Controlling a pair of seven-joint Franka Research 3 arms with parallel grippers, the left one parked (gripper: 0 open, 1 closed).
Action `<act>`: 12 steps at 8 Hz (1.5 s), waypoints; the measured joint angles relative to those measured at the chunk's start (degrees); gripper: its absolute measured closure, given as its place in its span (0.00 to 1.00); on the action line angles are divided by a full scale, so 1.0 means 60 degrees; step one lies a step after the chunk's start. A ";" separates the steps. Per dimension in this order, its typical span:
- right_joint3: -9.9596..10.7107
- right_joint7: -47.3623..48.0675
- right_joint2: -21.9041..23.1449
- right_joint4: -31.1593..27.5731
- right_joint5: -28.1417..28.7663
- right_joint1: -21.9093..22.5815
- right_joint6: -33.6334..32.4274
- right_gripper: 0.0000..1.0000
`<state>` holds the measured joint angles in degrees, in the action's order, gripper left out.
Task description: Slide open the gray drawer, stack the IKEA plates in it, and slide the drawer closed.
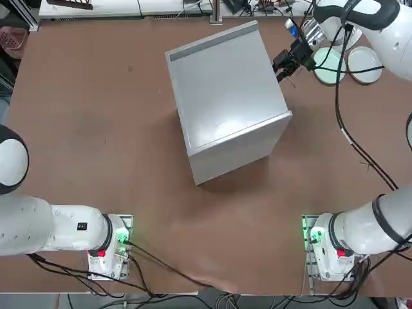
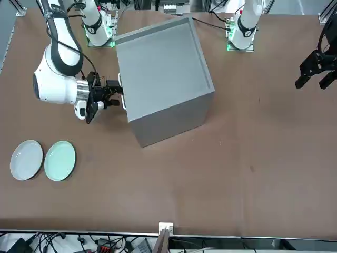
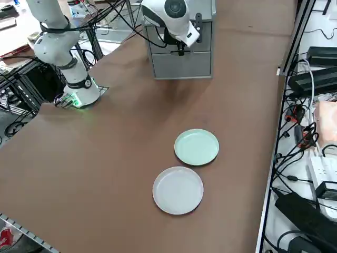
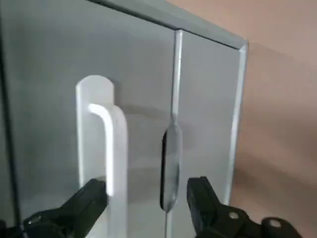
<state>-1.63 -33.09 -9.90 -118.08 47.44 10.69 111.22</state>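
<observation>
The gray drawer [image 4: 44,99] is shut in the large gray cabinet [image 1: 225,103] [image 2: 163,74] at mid-table. Its pale bar handle [image 4: 106,144] sticks out of the front panel. My right gripper [image 4: 146,198] [image 1: 283,66] [image 2: 111,97] is open just in front of that panel, and the handle stands between the fingertips [image 4: 91,196], close to one of them, with nothing gripped. The IKEA plates lie side by side on the table beyond the gripper: a mint green plate [image 2: 60,160] [image 3: 196,146] and a white plate [image 2: 26,159] [image 3: 178,190]. In the top view my arm partly covers the mint plate [image 1: 327,72].
A seam [image 4: 176,74] runs across the cabinet front beside the handle. The right arm's cables [image 1: 347,129] hang over the table near the plates. A power strip and cables [image 3: 316,158] lie past the table edge.
</observation>
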 joint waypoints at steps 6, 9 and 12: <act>0.0052 -0.0397 -0.0084 0.0092 -0.0084 -0.0076 -0.0081 0.00; 0.0104 -0.1412 -0.0136 0.0158 -0.0162 -0.0867 -0.0433 0.00; 0.0189 -0.2125 -0.0213 0.0243 -0.0976 -0.1720 -0.0667 0.00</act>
<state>-0.50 -45.84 -11.18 -116.62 41.58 0.37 107.22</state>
